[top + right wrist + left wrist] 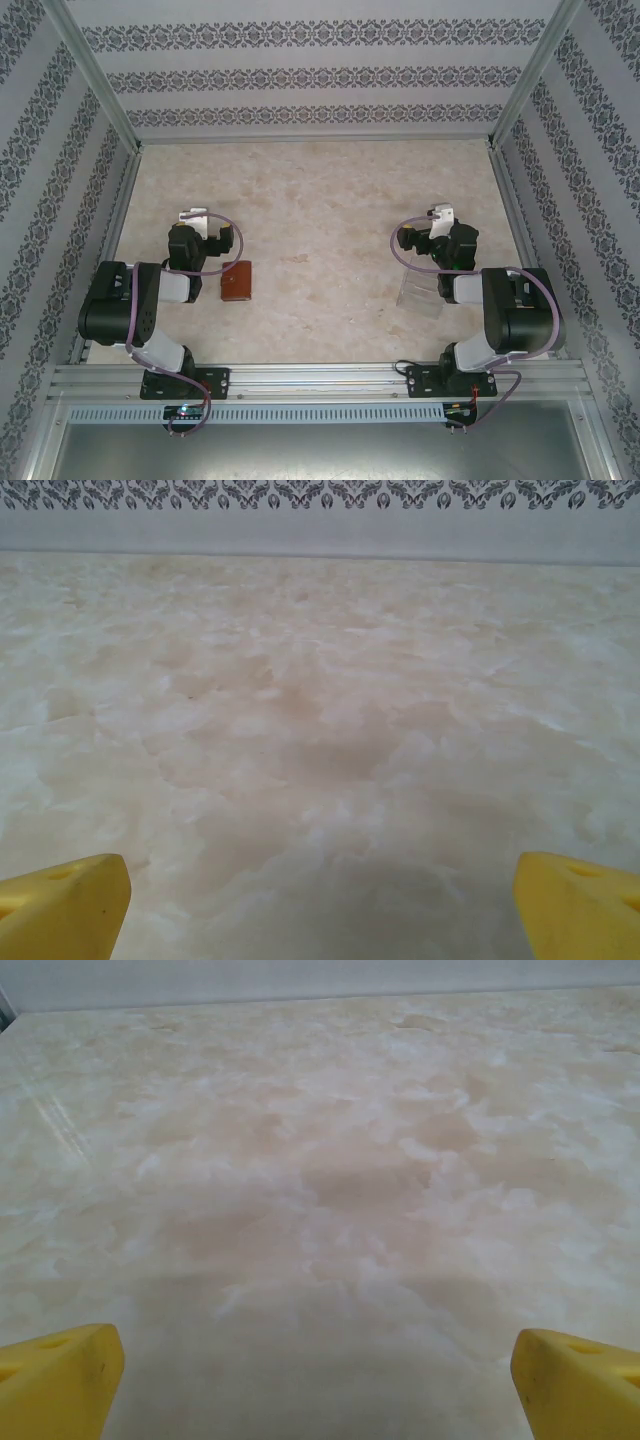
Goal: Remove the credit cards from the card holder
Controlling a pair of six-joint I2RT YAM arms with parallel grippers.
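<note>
The card holder (237,281), a small reddish-brown leather wallet, lies folded shut on the marble-patterned table just right of my left arm. The credit cards are hidden. My left gripper (192,216) points toward the far wall, a little beyond and left of the card holder. In the left wrist view its yellow fingertips (60,1380) stand wide apart over bare table, so the left gripper (318,1385) is open and holds nothing. My right gripper (441,213) sits at the right; its yellow fingertips (65,905) are also spread wide, leaving the right gripper (320,910) open with nothing between them.
A clear plastic tray (420,293) rests on the table beside my right arm. Patterned walls (320,70) close off the back and both sides. An aluminium rail (320,380) runs along the near edge.
</note>
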